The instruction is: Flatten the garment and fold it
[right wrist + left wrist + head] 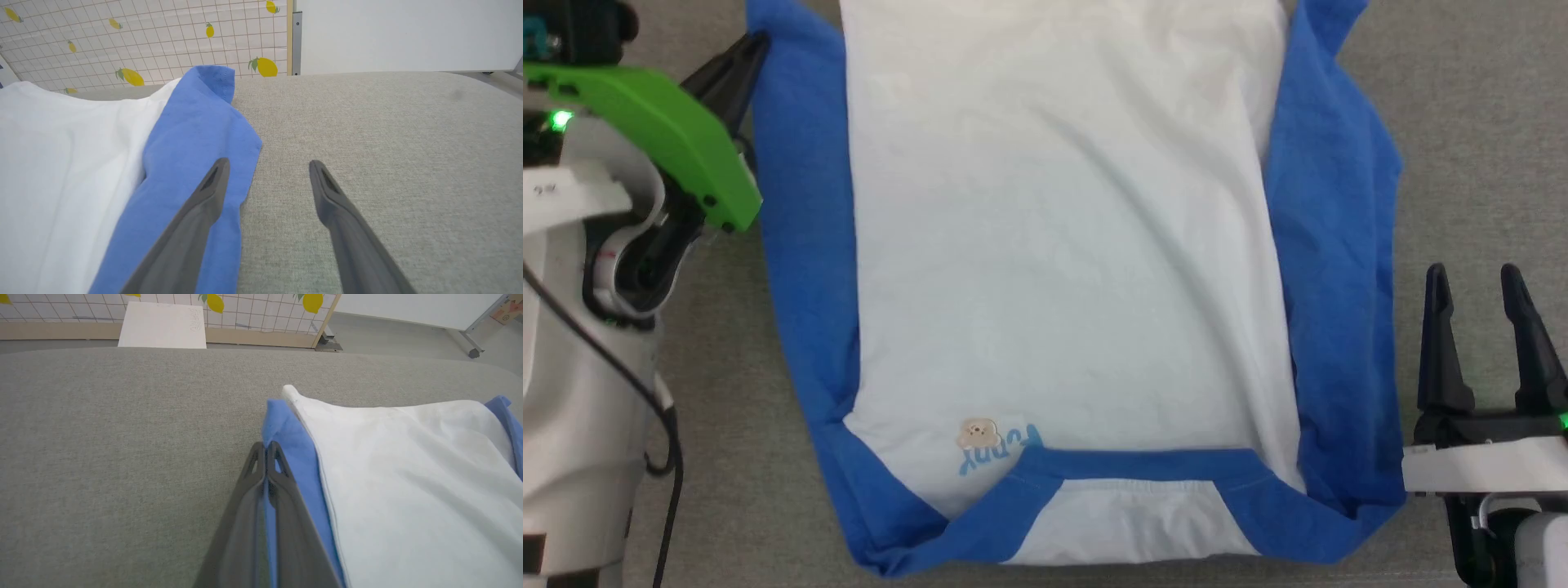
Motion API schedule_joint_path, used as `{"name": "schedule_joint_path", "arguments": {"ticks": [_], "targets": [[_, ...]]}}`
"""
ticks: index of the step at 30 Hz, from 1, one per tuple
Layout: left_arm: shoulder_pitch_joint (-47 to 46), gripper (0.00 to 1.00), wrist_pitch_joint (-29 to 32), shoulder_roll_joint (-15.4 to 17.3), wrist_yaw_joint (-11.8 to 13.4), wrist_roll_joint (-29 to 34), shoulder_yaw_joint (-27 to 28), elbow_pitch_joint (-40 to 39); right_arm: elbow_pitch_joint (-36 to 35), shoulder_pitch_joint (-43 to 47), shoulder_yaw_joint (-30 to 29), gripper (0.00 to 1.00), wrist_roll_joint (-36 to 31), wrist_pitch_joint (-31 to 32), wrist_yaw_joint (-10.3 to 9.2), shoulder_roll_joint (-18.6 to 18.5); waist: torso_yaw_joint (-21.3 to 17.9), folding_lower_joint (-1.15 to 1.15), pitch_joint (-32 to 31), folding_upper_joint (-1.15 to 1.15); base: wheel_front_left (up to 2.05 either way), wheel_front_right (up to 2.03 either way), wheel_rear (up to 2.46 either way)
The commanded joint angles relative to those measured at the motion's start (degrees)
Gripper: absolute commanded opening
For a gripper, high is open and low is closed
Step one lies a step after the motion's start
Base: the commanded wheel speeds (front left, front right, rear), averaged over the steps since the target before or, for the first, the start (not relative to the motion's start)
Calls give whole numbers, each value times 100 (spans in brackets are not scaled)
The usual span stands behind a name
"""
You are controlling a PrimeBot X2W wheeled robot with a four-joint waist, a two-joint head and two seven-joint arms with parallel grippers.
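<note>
Pinching the garment (1062,245) by just its ten-o'clock sleeve edge (286,428), the left end effector (266,446) may slip off; the right end effector (1474,278) stands open.

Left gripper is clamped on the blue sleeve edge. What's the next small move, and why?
Probably keep the left gripper shut and pull the left sleeve outward to the left. The right gripper stands open beside the right sleeve, holding nothing, while the left gripper is shut on the left sleeve of the garment. An outward pull would help flatten the sleeve.
</note>
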Motion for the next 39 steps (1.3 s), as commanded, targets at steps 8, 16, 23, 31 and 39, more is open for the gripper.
{"name": "schedule_joint_path", "arguments": {"ticks": [8, 16, 23, 31, 39], "targets": [[1116, 0, -403, 381, 151, -246, 638, -501, 89, 361, -52, 100, 50, 43, -8, 9, 254, 0, -1208, 0, 0, 0, 0], [2148, 0, -662, 619, 401, -530, 1421, -1162, 71, 620, -64, 100, 100, 127, -8, 9, 373, 0, -1699, 0, 0, 0, 0], [2999, 0, -814, 673, 542, -736, 1992, -1582, 40, 763, -130, 100, 159, 155, -8, 9, 488, 0, -1876, 0, 0, 0, 0], [3730, 0, -1076, 584, 659, -912, 2584, -1927, -9, 820, -211, 100, 182, 164, -8, 9, 468, 0, -1992, 0, 0, 0, 0], [3725, 0, -1032, 552, 664, -737, 2268, -2482, -106, 867, -272, 100, 195, 228, -8, 9, 453, 0, -2024, 0, 0, 0, 0]]}}
